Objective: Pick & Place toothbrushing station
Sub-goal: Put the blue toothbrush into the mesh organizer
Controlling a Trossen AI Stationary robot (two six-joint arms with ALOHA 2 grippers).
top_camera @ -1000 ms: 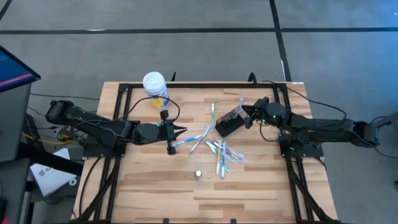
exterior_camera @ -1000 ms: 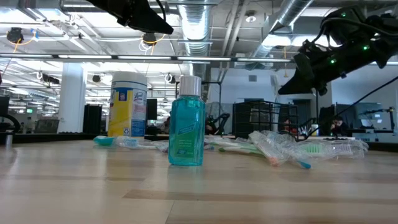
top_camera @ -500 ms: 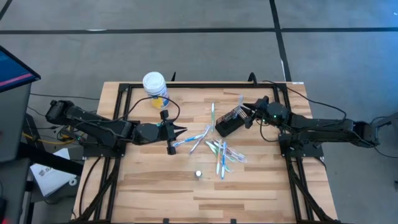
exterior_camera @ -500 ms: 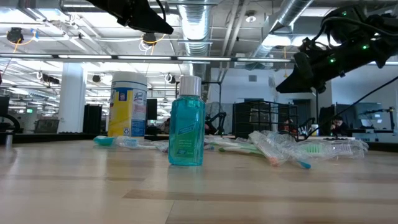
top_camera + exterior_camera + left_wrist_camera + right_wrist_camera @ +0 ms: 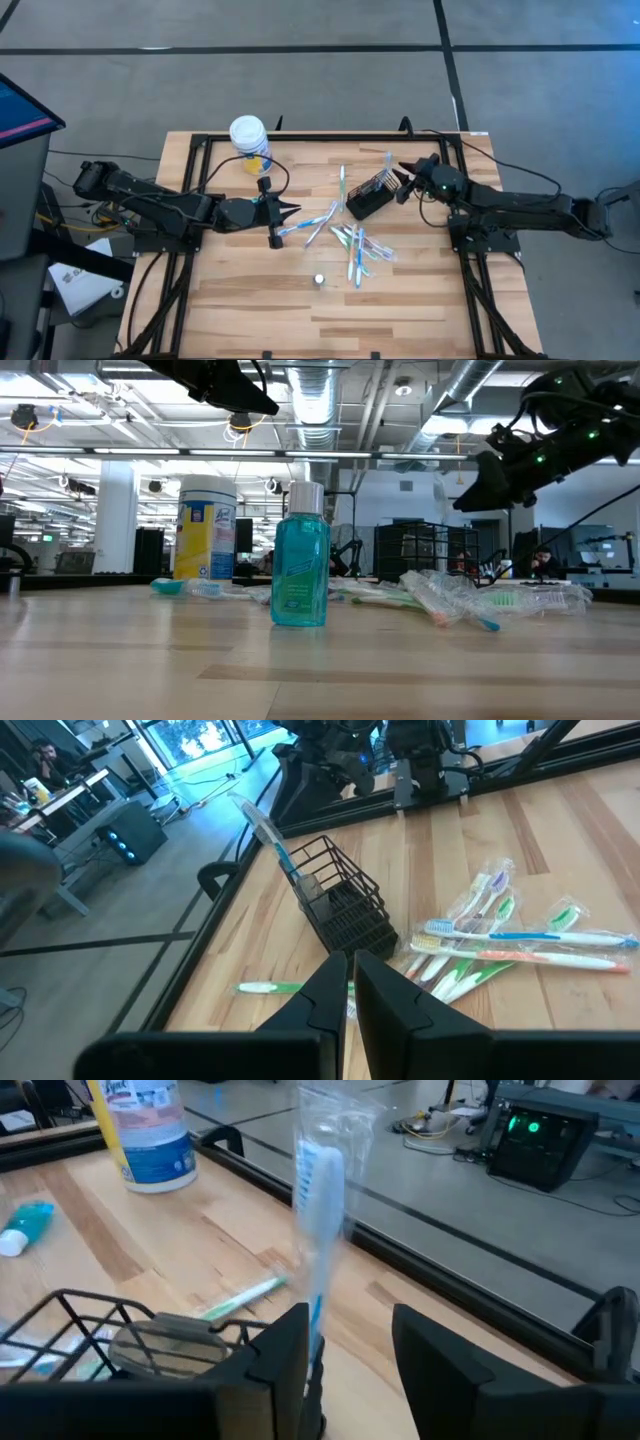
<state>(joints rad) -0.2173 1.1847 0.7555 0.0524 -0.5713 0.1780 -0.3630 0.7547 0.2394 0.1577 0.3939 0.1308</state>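
The black wire-mesh holder (image 5: pixel 365 197) (image 5: pixel 340 905) lies tilted on the wooden table. A toothbrush in a clear wrapper (image 5: pixel 320 1210) (image 5: pixel 262 825) sticks up out of its far end. My right gripper (image 5: pixel 402 183) (image 5: pixel 350 1350) is open, with a finger on either side of that brush's lower part. Several more toothbrushes (image 5: pixel 355 245) (image 5: pixel 500 935) lie loose on the table near the holder. Left of them, my left gripper (image 5: pixel 292 210) (image 5: pixel 350 985) hangs shut and holds nothing. A teal bottle (image 5: pixel 300 570) stands near the table's front. My right gripper stands open around the wrapped toothbrush's lower part (image 5: pixel 316 1325), coming at it about level from the table's right. The brush shows close beside one finger (image 5: pixel 285 1345). Whether it touches that finger I cannot tell.
A white-lidded yellow-and-blue jar (image 5: pixel 248 140) (image 5: pixel 150 1135) stands at the far left, with a small teal tube (image 5: pixel 25 1225) lying near it. Black frame rails (image 5: pixel 300 137) run along the table's far edge and sides. Bare wood lies toward the near edge.
My right gripper has opened around the wrapped toothbrush and tipped slightly, staying in place by the holder. The brush stays standing in the holder.
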